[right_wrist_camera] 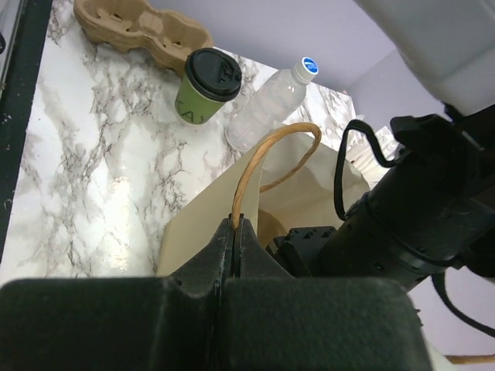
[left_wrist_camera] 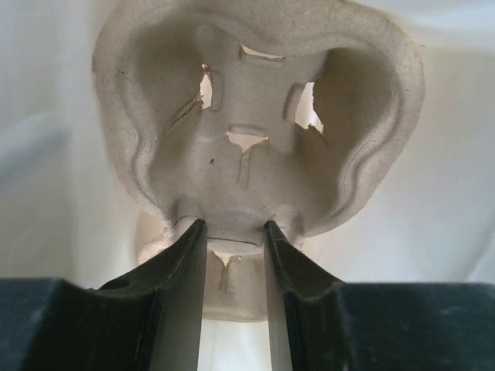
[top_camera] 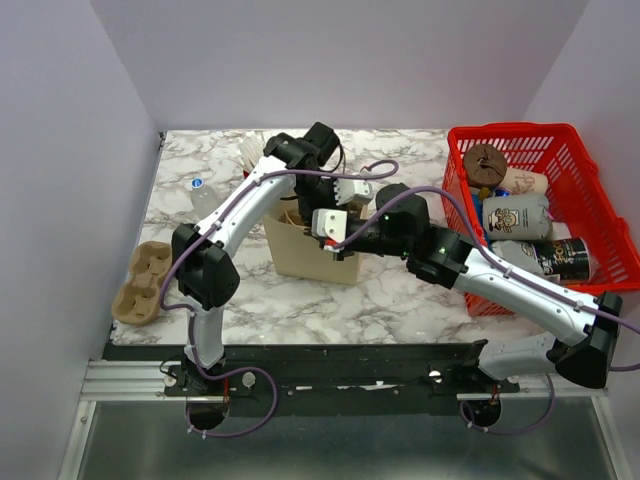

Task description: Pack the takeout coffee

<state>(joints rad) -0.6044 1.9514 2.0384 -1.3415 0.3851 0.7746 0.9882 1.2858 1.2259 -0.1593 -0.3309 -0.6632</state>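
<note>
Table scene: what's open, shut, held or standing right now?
Olive-green paper coffee cup with black lid: upright, lidded, outside the bag.
Cream paper bag: open, rim pinched by right gripper.
Pale moulded-pulp cup tray: edge clamped by left gripper.
Brown cardboard cup tray: on the table, empty.
Clear plastic water bottle: capped.
Red plastic basket: partly filled.

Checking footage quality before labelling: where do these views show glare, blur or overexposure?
Top external: evenly lit, sharp. Left wrist: pulp carrier crisp, pale surroundings washed out and soft. Right wrist: glare patch on the marble table; near jaws dark and blurred.
</note>
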